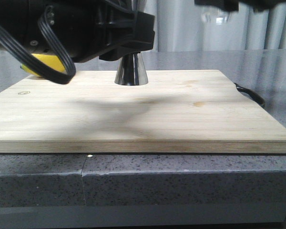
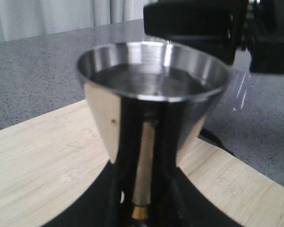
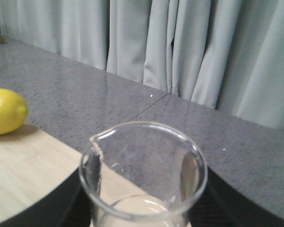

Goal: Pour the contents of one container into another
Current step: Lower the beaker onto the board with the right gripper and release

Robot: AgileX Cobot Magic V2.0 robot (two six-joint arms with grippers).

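Beaker [image 3: 144, 177], clear glass, pouring lip at one side: carried upright by the right gripper, whose dark fingers [image 3: 47, 203] close on its lower wall from both sides. In the front view it is only a glassy glint [image 1: 214, 16] high at the top edge, well above the board and off to the right of the jigger. Inside looks empty or nearly so; contents cannot be judged for certain.

Jigger [image 2: 151, 94], polished steel, hourglass form: held above the bamboo cutting board [image 1: 181, 114], its lower cone [image 1: 131, 70] visible in the front view. Left gripper [image 2: 141, 208] pinches it about the narrow waist (holding it up). The upper cup shows a liquid surface not far below the rim.

Lemon [image 3: 5, 111]: rests at the board's far left corner, well apart from both vessels.

Status: by the liquid in the jigger and the upright, raised beaker, the pour appears done. Remaining, probably: setting the beaker down and setting down the jigger.
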